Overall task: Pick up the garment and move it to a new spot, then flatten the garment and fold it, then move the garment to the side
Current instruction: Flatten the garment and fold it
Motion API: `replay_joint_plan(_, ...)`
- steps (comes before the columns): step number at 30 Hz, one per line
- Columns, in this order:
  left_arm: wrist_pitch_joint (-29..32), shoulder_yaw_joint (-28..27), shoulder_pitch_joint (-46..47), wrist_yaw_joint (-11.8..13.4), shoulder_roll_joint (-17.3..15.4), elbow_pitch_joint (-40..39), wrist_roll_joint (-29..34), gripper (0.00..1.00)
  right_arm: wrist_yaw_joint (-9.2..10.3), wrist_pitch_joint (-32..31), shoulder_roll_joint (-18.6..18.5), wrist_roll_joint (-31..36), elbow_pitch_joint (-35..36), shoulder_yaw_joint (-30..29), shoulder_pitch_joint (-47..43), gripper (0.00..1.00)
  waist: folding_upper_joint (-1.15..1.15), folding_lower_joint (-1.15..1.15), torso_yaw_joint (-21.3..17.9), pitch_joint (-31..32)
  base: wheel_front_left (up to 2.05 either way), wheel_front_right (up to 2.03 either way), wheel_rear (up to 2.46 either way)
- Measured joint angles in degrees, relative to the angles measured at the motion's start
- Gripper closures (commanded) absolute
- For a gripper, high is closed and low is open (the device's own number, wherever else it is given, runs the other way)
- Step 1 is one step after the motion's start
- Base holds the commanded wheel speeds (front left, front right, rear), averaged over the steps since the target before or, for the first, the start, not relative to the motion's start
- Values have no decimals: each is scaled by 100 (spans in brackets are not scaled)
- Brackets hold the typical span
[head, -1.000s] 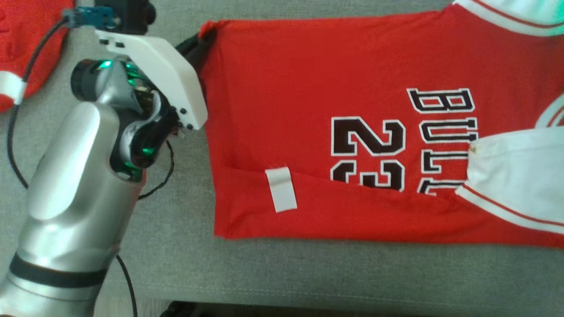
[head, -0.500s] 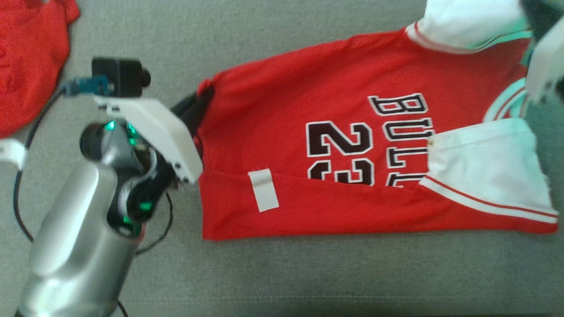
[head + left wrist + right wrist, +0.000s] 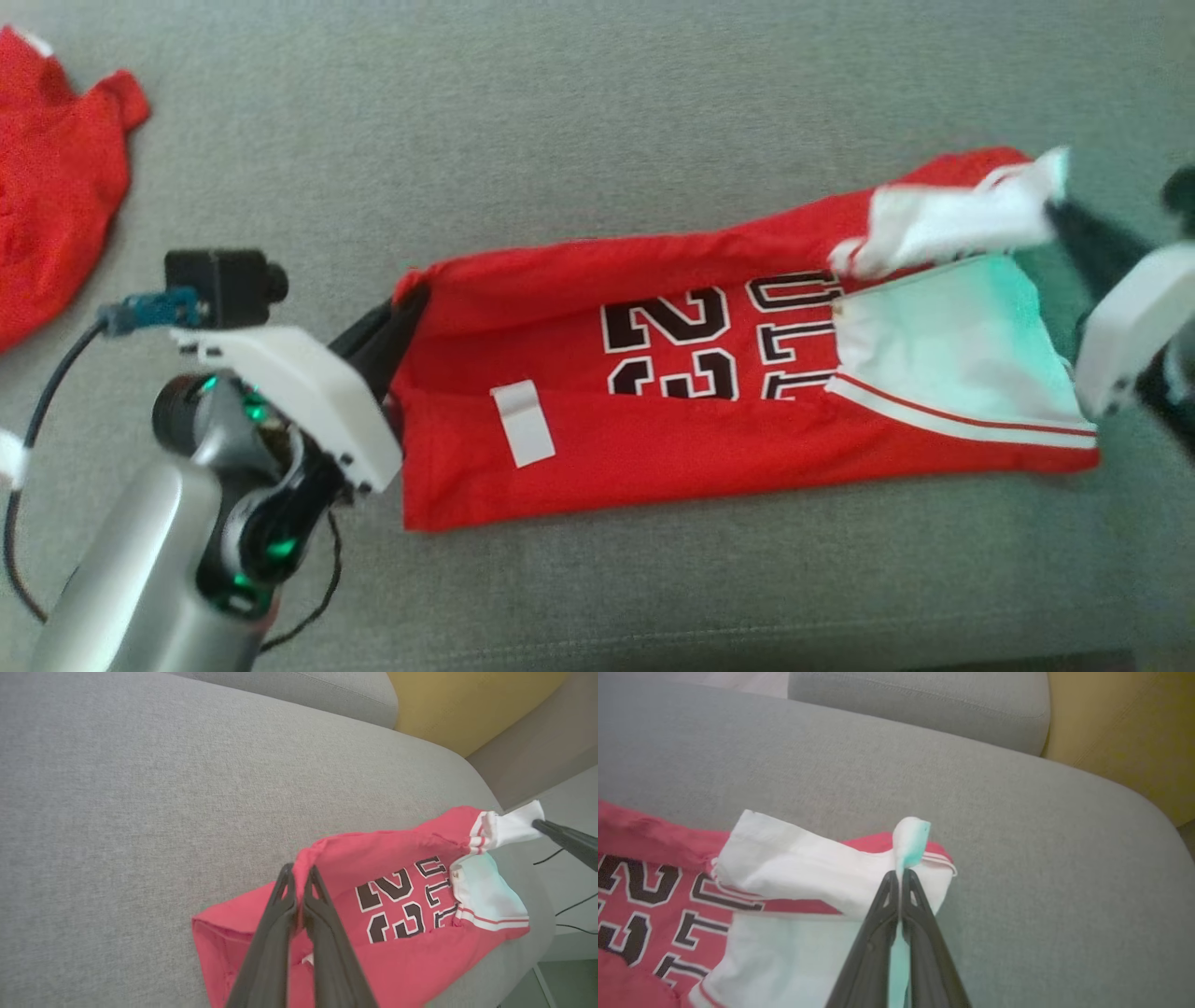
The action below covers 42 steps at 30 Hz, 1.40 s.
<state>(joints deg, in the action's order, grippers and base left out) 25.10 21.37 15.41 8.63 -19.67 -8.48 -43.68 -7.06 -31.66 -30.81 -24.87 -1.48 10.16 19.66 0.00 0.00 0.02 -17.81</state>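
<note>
holding jersey [image 3: 672, 448] lengthwise l-r: left fingers [image 3: 406, 308] clamp hem corner [image 3: 420, 283] mid-left, right fingers [image 3: 1064, 219] clamp white sleeve [image 3: 943, 224] upper rt.

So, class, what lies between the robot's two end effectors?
The red jersey, in the head view: the left end effector pinches its hem corner, the right end effector its white sleeve.

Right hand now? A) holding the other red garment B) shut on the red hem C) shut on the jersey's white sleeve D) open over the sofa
C: the right hand is pinched closed on the white sleeve at one end of the jersey.
</note>
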Motion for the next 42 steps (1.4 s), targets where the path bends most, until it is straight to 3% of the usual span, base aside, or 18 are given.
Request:
replay_joint_plan(6,91,9,-503,-9,-346,-123,-9,100,0,-285,155,40,280,129,-499,100,0,0,-182,0,0,0,0)
replay_joint_plan(7,107,15,-566,-14,-383,-149,-3,100,0,-335,148,85,307,171,-523,72,0,0,-202,-3,0,0,0)
replay_joint_plan(8,138,26,-614,-15,-421,-176,22,100,0,-367,145,130,334,213,-525,0,0,0,-216,-5,0,0,0)
replay_joint_plan(10,185,60,-638,-48,-478,-196,42,66,0,-424,145,148,355,221,-524,0,0,0,-228,-3,0,0,0)
replay_joint_plan(11,236,100,-664,-77,-558,-218,86,58,0,-490,133,148,370,229,-523,0,0,0,-233,8,0,0,0)
replay_joint_plan(13,313,171,-733,-113,-738,-218,202,56,0,-683,79,93,427,278,-526,0,0,0,-234,54,0,0,0)
replay_joint_plan(14,324,191,-781,-122,-816,-219,252,41,0,-773,40,42,466,287,-531,0,0,0,-234,85,0,0,0)
replay_joint_plan(15,331,200,-838,-152,-872,-219,282,11,0,-859,-5,-19,495,280,-536,0,0,0,-233,121,0,0,0)
replay_joint_plan(16,334,201,-898,-156,-895,-221,276,0,0,-948,-58,-82,526,266,-545,0,0,0,-231,163,0,0,0)
replay_joint_plan(20,342,219,-1203,-83,-968,-246,352,0,0,-1172,56,-372,512,-230,-704,0,0,0,-227,382,0,0,0)
replay_joint_plan(23,-335,-15,-1456,218,-958,-309,647,0,0,-1350,356,-304,301,-745,-728,0,0,0,-242,500,0,0,0)
replay_joint_plan(25,-932,-174,-1504,387,-744,-386,786,0,0,-1484,619,-171,105,-1027,-712,0,0,0,-231,489,0,0,0)
replay_joint_plan(31,-2330,35,-1486,500,29,-303,1235,0,0,-1782,1480,312,-619,-1640,-182,0,0,0,-113,251,0,0,0)
replay_joint_plan(35,-3033,292,-1418,505,302,140,1647,0,0,-1783,1919,714,-1122,-2063,288,0,0,0,48,124,0,0,0)
replay_joint_plan(39,-3484,467,-1390,499,575,494,1733,0,0,-1883,1952,1012,-1459,-1962,331,0,0,0,225,67,0,0,0)
replay_joint_plan(42,-3700,522,-1407,500,605,689,1840,0,0,-1904,1868,1049,-1502,-1740,316,0,0,0,308,75,0,0,0)
